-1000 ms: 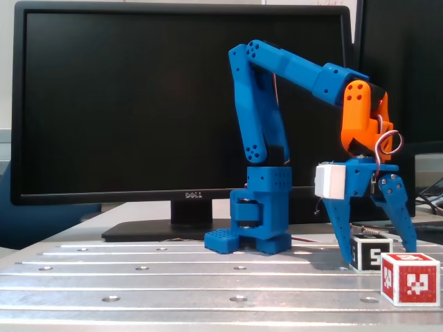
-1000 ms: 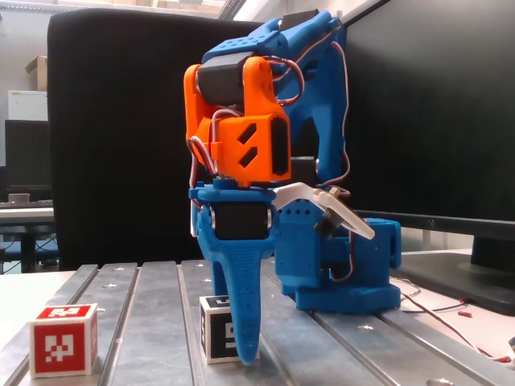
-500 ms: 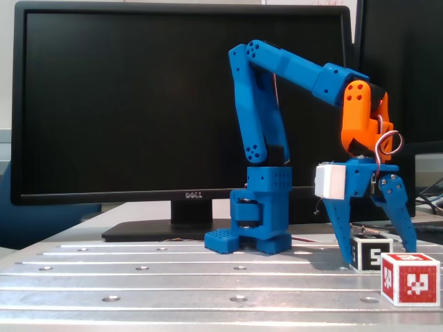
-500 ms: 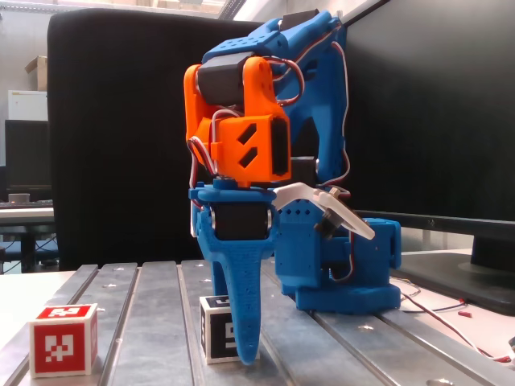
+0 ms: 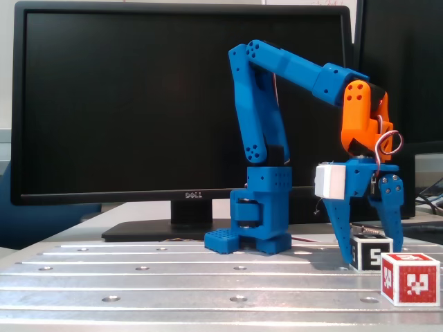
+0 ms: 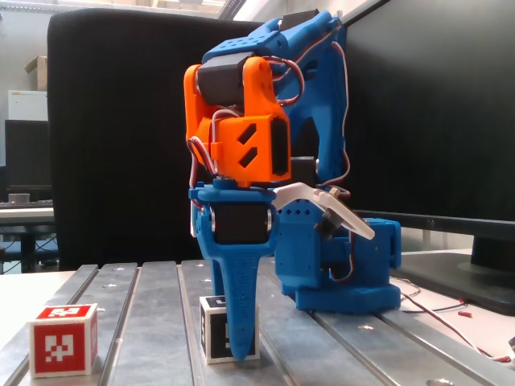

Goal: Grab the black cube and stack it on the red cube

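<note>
Both fixed views show your gripper (image 5: pixel 367 250) closed around the black cube (image 5: pixel 372 253), which sits on the table (image 5: pixel 173 283) beside the red cube (image 5: pixel 410 278); lifting and stacking remain.

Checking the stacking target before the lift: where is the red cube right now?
The red cube sits on the metal table, lower right in a fixed view, just in front of the black cube.
</note>
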